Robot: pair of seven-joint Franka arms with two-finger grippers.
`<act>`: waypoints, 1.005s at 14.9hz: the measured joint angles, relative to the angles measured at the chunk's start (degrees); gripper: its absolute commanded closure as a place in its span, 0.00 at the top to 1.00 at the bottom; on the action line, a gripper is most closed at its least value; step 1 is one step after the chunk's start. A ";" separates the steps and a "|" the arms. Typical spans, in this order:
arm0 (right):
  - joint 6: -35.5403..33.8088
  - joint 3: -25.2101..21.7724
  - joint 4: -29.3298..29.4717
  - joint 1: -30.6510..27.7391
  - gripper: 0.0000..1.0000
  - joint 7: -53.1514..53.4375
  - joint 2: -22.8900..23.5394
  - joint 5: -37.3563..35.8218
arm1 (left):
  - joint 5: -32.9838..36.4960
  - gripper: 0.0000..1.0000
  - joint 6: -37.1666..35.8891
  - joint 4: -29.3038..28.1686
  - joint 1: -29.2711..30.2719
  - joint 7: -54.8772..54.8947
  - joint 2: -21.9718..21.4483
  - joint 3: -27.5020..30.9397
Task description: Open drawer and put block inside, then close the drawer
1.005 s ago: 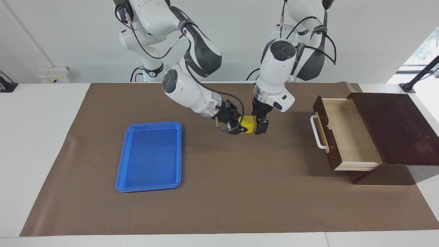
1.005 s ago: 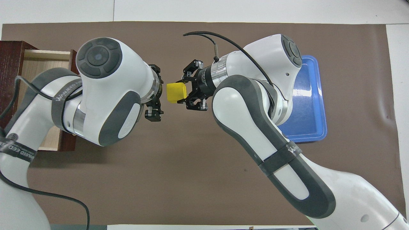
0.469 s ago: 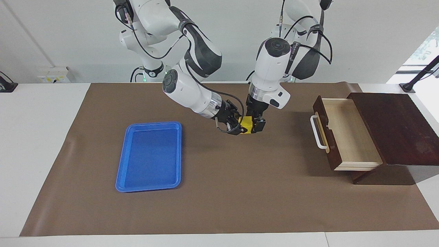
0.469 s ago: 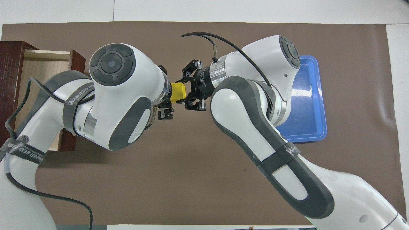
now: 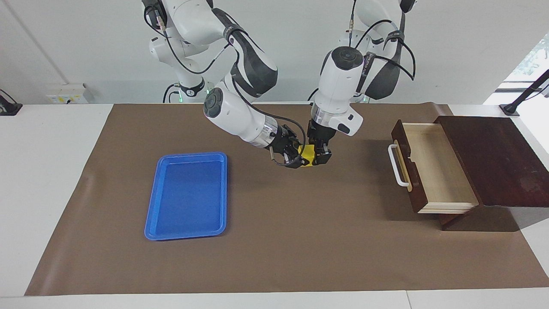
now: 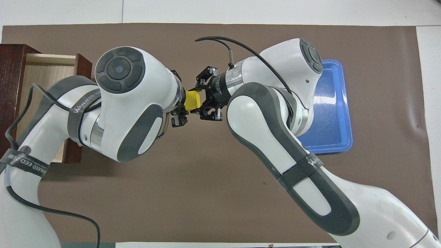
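Note:
The yellow block is held in the air over the middle of the brown mat by my right gripper, which is shut on it. My left gripper points down beside it, shut on it, with its fingers either side of the block's free end. In the overhead view the block shows between the right gripper and the left gripper. The drawer stands pulled out at the left arm's end, its pale interior bare, its white handle facing the mat's middle.
The dark brown box that holds the drawer sits at the left arm's end of the table. A blue tray lies on the mat toward the right arm's end, with nothing in it.
My left gripper was already beside the block and has now closed on its free end. My right gripper has kept hold of the block almost in place.

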 measured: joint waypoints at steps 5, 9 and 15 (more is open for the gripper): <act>0.51 -0.10 0.20 -0.18 1.00 0.82 -0.09 0.27 | -0.48 0.00 -3.05 1.06 3.74 3.35 -0.67 0.76; 0.43 -0.37 0.22 -0.47 1.00 0.83 -0.19 0.27 | -3.58 0.00 -11.03 1.89 19.59 25.48 -5.43 1.72; -8.58 -1.03 0.88 -7.21 1.00 -8.84 -2.98 -3.82 | -2.99 0.00 -10.67 -0.67 33.08 48.43 -6.56 2.34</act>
